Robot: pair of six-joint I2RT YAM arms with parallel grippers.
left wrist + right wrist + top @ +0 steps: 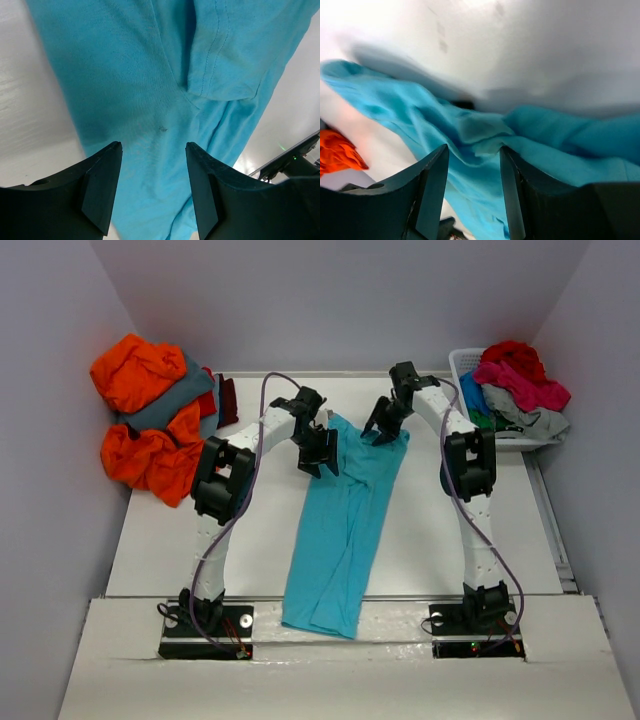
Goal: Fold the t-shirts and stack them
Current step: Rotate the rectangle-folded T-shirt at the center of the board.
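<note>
Orange t-shirts [140,440] and a slate grey t-shirt [165,408] were heaped at the worktop's [440,530] 10 o'clock corner. The left claw [153,150] stood open over the turquoise t-shirt [345,520], which lay as a long strip down the centre from 12 to 6 o'clock. The right claw [472,150], partly closed, had a fold of that shirt's 1 o'clock corner at its fingertips; other t-shirts [520,380] filled the basket [462,360] at 2 o'clock.

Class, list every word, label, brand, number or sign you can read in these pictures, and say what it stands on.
None can be read.
The turquoise t-shirt, the orange t-shirts and the white basket are plain, and the arms show no legible marking.
</note>
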